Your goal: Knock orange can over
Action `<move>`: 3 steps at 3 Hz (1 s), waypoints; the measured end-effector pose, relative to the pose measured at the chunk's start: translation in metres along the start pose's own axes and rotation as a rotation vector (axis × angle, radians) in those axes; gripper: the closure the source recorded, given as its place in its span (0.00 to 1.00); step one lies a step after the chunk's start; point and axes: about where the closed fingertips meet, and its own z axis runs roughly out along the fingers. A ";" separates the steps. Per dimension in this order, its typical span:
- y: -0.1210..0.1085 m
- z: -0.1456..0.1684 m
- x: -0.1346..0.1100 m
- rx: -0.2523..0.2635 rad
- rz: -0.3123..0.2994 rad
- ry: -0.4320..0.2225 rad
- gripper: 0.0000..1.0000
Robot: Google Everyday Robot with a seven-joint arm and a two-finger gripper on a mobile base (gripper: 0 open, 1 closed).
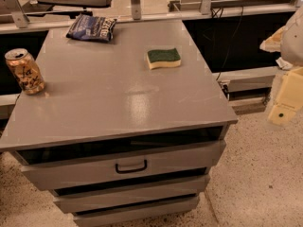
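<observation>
Drawers (pixel 124 166) of the grey cabinet sit closest, all shut. On the cabinet top (pixel 118 98) the orange can (pixel 24 71) stands upright at the 9 o'clock edge, a green-faced sponge (pixel 164 58) lies toward 1 o'clock and a dark blue snack bag (pixel 91 28) at 11. The gripper (pixel 286 96) hangs off the cabinet at 3 o'clock; it is wide open. Judged so, the approach has not begun: the can lies well apart toward 9 o'clock, calling for a long reach across, then a sideways push high on it.

Cream gripper (pixel 285 100) at the right edge
Blocky pale-yellow plastic with one small dark dot near its lower end, under a rounded white shell (pixel 294 39).
</observation>
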 end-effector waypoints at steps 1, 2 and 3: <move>0.000 0.000 0.000 0.000 0.000 0.000 0.00; -0.006 0.014 -0.015 -0.001 0.023 -0.090 0.00; -0.022 0.057 -0.067 -0.032 0.044 -0.272 0.00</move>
